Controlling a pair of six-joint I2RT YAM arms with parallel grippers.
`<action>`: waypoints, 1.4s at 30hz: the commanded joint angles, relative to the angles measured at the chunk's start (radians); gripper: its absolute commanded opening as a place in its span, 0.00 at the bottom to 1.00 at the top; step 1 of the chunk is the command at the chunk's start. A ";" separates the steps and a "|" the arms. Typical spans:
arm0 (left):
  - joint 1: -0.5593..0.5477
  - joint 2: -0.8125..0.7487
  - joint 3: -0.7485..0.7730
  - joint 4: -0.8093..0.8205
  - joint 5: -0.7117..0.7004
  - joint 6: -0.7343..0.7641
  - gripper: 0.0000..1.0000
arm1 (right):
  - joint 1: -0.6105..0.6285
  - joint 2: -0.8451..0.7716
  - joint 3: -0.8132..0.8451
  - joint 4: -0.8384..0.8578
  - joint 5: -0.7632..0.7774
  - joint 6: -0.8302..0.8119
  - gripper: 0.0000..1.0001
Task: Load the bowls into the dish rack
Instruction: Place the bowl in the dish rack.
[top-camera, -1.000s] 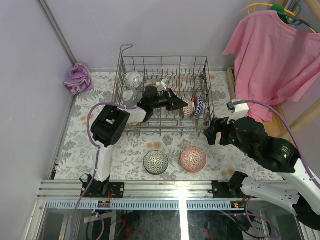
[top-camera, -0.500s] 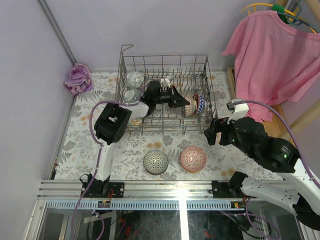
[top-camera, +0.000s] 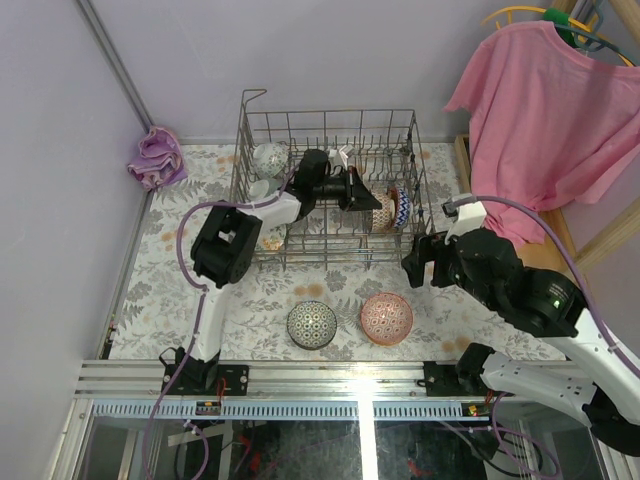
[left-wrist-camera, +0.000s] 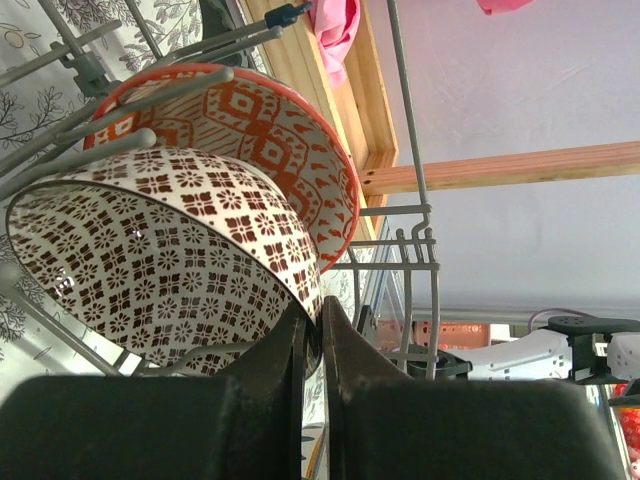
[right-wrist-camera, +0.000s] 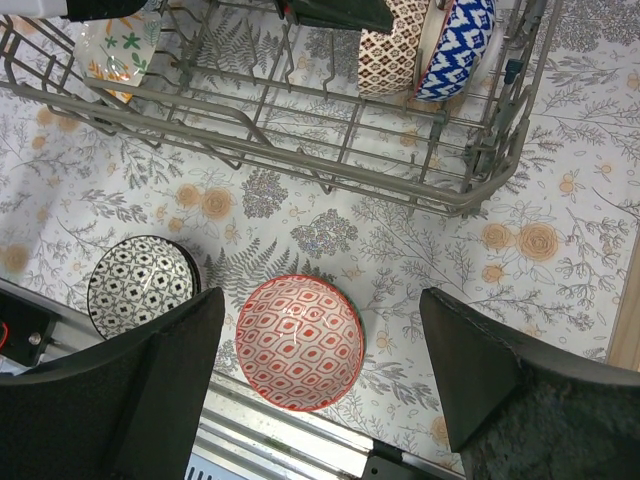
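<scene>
**Left gripper**, reaching into the grey wire dish rack: fingers pressed nearly together on the rim of a brown-and-white patterned ceramic bowl. This bowl stands on edge among the tines, against an orange-patterned bowl.

**Right gripper**: spread wide and empty, hanging over the floral tabletop above a red-and-white round bowl. A black-and-white round bowl lies just beside it.

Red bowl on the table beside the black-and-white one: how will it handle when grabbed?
Red bowl looks glazed, rigid ceramic: probably slick and chip-prone. Sitting upright, opening up, it likely slides rather than rolls if pushed.
</scene>
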 joint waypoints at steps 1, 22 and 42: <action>0.004 0.028 0.079 -0.084 0.080 0.078 0.00 | -0.004 0.017 0.014 0.055 -0.011 -0.021 0.86; 0.040 0.069 0.079 -0.205 0.105 0.164 0.13 | -0.004 0.047 0.001 0.084 -0.030 -0.020 0.86; 0.045 0.057 0.114 -0.238 0.103 0.175 0.50 | -0.004 0.042 -0.012 0.093 -0.036 -0.022 0.86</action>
